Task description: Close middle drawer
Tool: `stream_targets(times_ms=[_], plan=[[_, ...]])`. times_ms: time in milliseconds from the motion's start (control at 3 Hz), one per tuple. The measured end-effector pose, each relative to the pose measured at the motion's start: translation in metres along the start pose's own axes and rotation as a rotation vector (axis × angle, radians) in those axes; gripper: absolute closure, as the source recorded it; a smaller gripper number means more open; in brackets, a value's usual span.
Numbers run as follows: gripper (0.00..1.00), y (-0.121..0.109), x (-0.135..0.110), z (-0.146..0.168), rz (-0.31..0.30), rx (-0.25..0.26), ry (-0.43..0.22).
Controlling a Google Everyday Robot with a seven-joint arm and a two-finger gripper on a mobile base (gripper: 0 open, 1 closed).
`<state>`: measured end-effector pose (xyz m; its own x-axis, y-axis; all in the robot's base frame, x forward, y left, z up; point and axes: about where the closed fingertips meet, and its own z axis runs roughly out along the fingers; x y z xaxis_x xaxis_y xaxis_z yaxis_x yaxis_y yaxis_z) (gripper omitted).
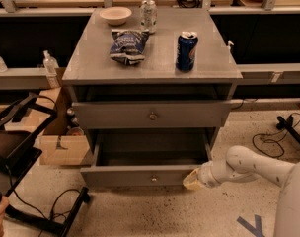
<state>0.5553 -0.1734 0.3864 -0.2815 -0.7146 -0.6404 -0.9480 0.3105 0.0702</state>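
Open floor surrounds the pincer, at the right end of the middle drawer.

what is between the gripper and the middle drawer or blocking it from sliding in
Nothing visible. The gripper sits at the right end of the middle drawer front, and the drawer's inside looks bare.

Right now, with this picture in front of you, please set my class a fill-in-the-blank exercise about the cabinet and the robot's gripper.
1. The middle drawer stands ____, not shut.
2. The gripper is at the ____ end of that drawer's front, as the picture shows it.
3. On the cabinet top stand ____ cans: a blue can and a silver can.
4. The knob sits at the ____ of the middle drawer's front.

Missing words: open; right; two; centre.
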Motion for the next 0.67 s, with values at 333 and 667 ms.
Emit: stream_targets(times_ms=[333, 667], plan=[[1.00, 0.003, 0.000, -0.001, 0.001, -0.002, 0.001], [1.00, -0.034, -0.010, 0.001, -0.007, 0.002, 0.002]])
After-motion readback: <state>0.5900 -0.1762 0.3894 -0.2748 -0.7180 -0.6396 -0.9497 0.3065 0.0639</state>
